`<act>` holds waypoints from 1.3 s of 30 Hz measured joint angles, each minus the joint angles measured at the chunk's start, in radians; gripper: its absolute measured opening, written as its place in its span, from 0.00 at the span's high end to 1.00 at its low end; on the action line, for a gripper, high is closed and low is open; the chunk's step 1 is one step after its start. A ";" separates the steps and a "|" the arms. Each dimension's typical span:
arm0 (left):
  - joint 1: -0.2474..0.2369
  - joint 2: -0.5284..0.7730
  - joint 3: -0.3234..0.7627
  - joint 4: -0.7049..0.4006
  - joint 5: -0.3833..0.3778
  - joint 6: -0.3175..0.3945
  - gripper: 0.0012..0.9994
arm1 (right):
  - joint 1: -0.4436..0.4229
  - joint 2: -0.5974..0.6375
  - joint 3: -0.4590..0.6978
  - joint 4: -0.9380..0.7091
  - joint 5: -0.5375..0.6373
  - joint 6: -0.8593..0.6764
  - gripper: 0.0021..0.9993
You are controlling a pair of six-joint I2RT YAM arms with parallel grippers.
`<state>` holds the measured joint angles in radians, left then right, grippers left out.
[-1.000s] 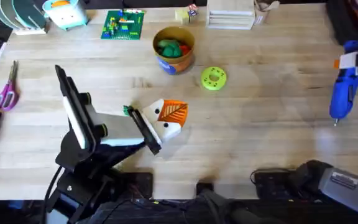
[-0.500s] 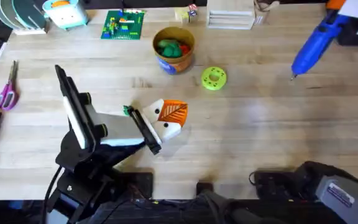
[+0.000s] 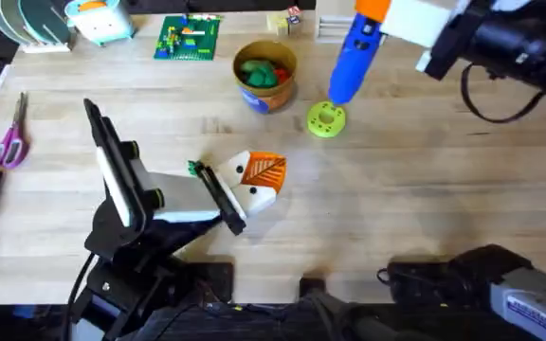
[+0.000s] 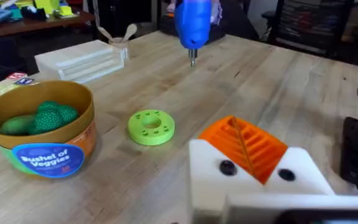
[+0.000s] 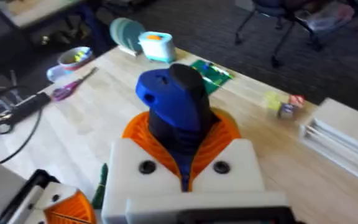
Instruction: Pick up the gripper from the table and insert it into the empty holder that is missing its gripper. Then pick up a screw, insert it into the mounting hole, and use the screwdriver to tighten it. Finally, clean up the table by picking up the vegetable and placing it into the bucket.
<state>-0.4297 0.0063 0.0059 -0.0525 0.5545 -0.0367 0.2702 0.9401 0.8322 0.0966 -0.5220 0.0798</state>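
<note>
My right fingers (image 5: pixel 185 168) are clamped on the blue screwdriver (image 3: pixel 354 59), held above the desk (image 3: pixel 425 189) over the lime-green disc (image 3: pixel 326 120). My left fingers (image 3: pixel 245 194) grip the cream holder (image 3: pixel 259 196) with its orange gripper (image 3: pixel 263 171). The bucket (image 3: pixel 264 76) holds green vegetables (image 3: pixel 257 72).

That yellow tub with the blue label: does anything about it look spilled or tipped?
No. The round tan-yellow paper tub stands upright on the wooden table, with green toy vegetables inside and nothing spilled around it.

Glossy blue plastic screwdriver (image 3: pixel 354 59) (metal tip); wood table (image 3: pixel 425 189).
</note>
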 joint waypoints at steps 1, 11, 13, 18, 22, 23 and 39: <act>0.000 0.000 0.000 0.000 0.000 0.000 0.99 | 0.039 0.003 0.000 0.027 0.000 0.003 0.98; 0.000 0.000 0.000 0.000 0.000 0.000 0.99 | 0.319 0.025 0.000 0.230 -0.017 0.011 0.98; 0.000 0.000 0.000 0.000 0.000 0.000 0.99 | 0.352 0.035 0.000 0.259 -0.018 0.014 0.98; 0.000 0.000 0.000 0.000 0.000 0.000 0.99 | 0.426 0.071 0.000 0.336 -0.018 0.018 0.98; 0.000 0.000 0.000 0.000 0.000 0.000 0.99 | 0.468 0.086 0.000 0.367 -0.019 0.018 0.98; 0.000 0.000 0.000 0.000 0.000 0.000 0.99 | 0.475 0.088 0.000 0.367 -0.019 0.018 0.98; 0.000 0.000 0.000 0.000 0.000 0.000 0.99 | 0.514 0.102 0.000 0.367 -0.019 0.036 0.98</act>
<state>-0.4297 0.0063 0.0059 -0.0525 0.5545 -0.0368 0.7840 1.0418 0.8318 0.4633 -0.5407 0.1162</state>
